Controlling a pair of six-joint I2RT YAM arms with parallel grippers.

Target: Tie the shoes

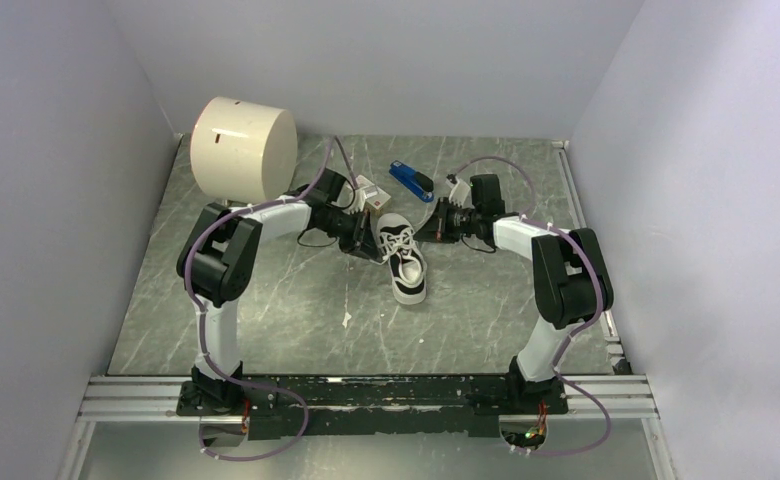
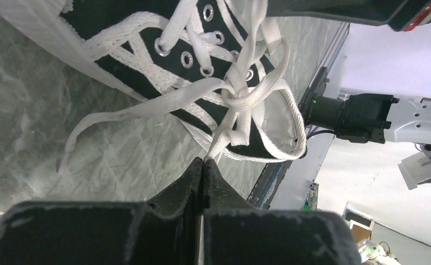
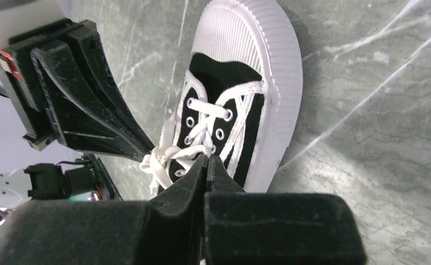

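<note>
A small black-and-white sneaker (image 1: 409, 275) lies mid-table, white toe cap (image 3: 241, 33) toward the back wall. Its white laces are crossed into a loose knot (image 2: 238, 98) over the top eyelets. My left gripper (image 2: 203, 160) stands just left of the shoe's opening, shut on a lace strand (image 2: 220, 142) that runs up to the knot. My right gripper (image 3: 208, 158) comes in from the right, shut on another lace strand beside the knot (image 3: 161, 157). The two grippers (image 1: 371, 245) (image 1: 428, 232) face each other across the shoe's laces. One loose lace end (image 2: 92, 124) trails on the table.
A blue stapler (image 1: 411, 181) and a small white-and-tan box (image 1: 371, 195) lie just behind the shoe. A big cream cylinder (image 1: 243, 148) stands at the back left. Grey walls close in the marbled tabletop (image 1: 296, 300) on three sides.
</note>
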